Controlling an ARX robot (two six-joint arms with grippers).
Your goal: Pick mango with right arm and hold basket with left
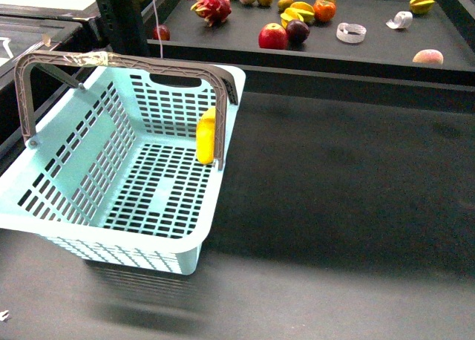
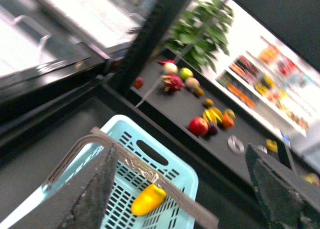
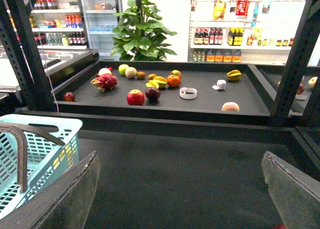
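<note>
- In the front view the mango [image 1: 206, 136] is inside the basket [image 1: 89, 229], at about 10 o'clock from the middle of the picture. It stands nearly upright, long axis vertical, against the right wall, just behind the post of the handle [image 1: 220, 102]
- The left gripper [image 2: 181, 156] has its jaws spread wide with nothing between them. The right gripper [image 3: 180, 156] is also wide open and empty
- I judge the left arm is the nearer one: its camera looks down on the basket with the mango ahead of the jaws. For the right arm, the mango lies toward 8 o'clock, across the basket wall, so I must reach over the rim and past the handle
- The right wrist view shows part of the basket and a glimpse of the mango through its slots; the front view shows neither arm. The left wrist view is blurred
</note>
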